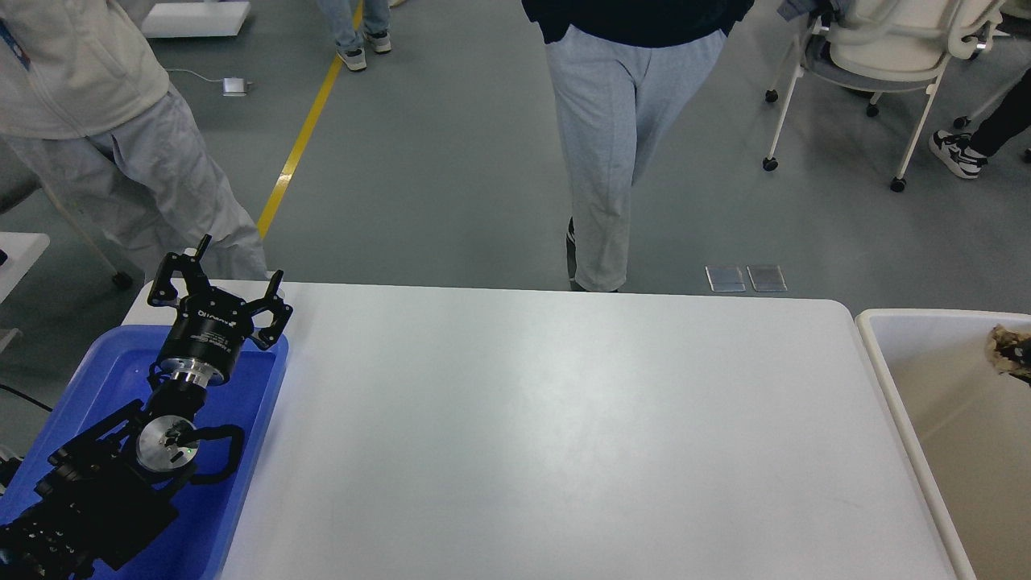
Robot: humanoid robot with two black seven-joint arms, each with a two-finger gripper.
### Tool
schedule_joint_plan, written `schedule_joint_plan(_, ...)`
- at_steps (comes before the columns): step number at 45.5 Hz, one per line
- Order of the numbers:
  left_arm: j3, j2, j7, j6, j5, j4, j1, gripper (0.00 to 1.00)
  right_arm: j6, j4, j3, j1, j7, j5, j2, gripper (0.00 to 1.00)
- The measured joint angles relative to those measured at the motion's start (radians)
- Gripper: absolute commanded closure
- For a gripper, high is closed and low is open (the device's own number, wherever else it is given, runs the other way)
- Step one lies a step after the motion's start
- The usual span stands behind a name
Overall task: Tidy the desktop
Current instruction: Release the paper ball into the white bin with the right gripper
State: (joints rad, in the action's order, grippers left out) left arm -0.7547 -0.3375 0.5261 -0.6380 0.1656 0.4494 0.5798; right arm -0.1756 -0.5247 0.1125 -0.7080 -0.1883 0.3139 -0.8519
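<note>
The desktop [548,435] is a wide matte white tabletop with rounded corners, and its surface is bare. My left gripper [224,272] is open and empty, raised over the far end of the blue tray [242,451] at the left. A crumpled brown paper wad [1005,348] shows at the right edge of the view, over the off-white rimmed bin [894,387]. Only a dark sliver of my right gripper [1024,354] shows beside the wad, and its fingers cannot be made out.
The blue tray lies under my left arm at the table's left end. The off-white bin stands against the table's right end. A person in grey trousers [616,145] stands just beyond the far edge, another person [121,137] is at the far left, and office chairs [878,56] stand at the back right.
</note>
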Motion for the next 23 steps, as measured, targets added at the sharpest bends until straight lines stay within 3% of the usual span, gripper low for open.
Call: schedule_joint_plan(23, 0.000, 0.000, 0.000, 0.000, 0.000, 0.000, 0.000, 0.00, 0.003, 0.402, 0.012, 0.114, 0.018, -0.144, 0.266, 1.00)
